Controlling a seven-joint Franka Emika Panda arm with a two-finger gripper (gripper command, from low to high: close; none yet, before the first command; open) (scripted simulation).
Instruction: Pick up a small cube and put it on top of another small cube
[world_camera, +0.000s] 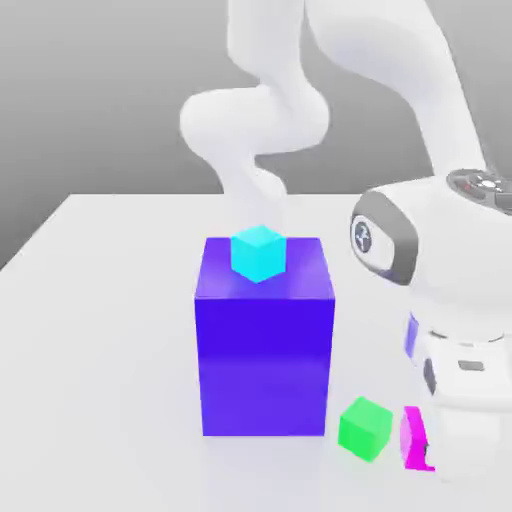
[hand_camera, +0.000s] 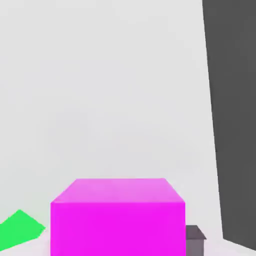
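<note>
Since gripper (world_camera: 428, 455) sits low over magenta cube (world_camera: 412, 437), fingers look clamped on it; green cube (world_camera: 364, 428) at its 9 o'clock, likely stack target.

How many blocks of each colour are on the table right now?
Blue-violet big block: 1
Cyan cube, on top of the big block: 1
Green cube: 1
Magenta-pink cube, beside the green one: 1
Total: 4

Bright even light, soft faint shadows
</note>
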